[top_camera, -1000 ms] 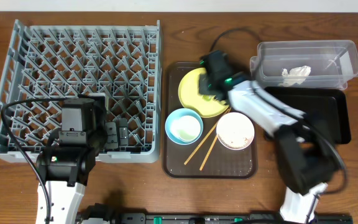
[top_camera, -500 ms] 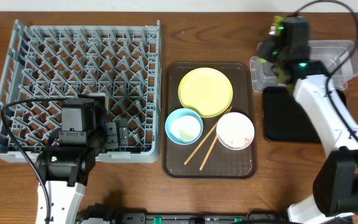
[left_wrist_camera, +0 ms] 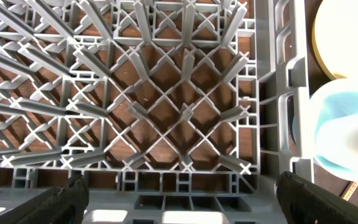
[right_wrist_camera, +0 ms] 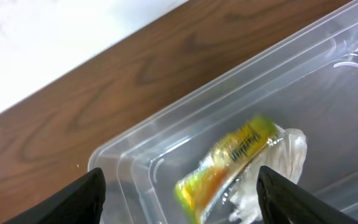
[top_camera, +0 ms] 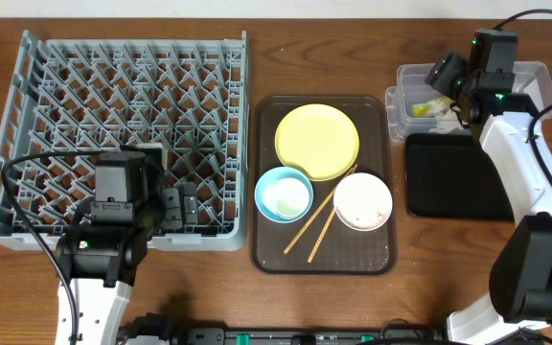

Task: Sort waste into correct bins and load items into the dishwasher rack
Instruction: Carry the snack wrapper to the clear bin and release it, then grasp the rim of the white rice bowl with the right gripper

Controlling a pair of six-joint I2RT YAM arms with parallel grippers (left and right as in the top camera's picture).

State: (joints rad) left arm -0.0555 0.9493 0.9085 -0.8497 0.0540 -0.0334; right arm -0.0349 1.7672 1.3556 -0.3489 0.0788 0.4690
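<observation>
My right gripper [top_camera: 448, 81] hangs open over the left end of the clear tub [top_camera: 535, 81]. Below its spread fingers [right_wrist_camera: 82, 199] the yellow-green wrapper [right_wrist_camera: 229, 165] shows blurred inside the tub, touching neither finger, beside the crumpled white piece [right_wrist_camera: 281, 168]. From overhead the wrapper [top_camera: 420, 107] is at the tub's left end. The black tray [top_camera: 458, 182] lies just in front of the tub. My left gripper [left_wrist_camera: 179, 193] is open over the near right corner of the grey rack [top_camera: 113, 86], holding nothing. The yellow plate [top_camera: 316, 142], blue bowl [top_camera: 284, 195], white-pink bowl [top_camera: 362, 202] and chopsticks [top_camera: 319, 222] rest on the brown tray [top_camera: 266, 254].
The rack's upright pegs [left_wrist_camera: 185, 112] fill the left wrist view, with the blue bowl [left_wrist_camera: 337, 130] just past its right wall. The brown tray sits between rack and bins. Bare wooden table [right_wrist_camera: 104, 106] runs behind the tub.
My right arm swung from the yellow plate over to the clear tub and its jaws opened; the wrapper is now in the tub. The left arm has not moved.
</observation>
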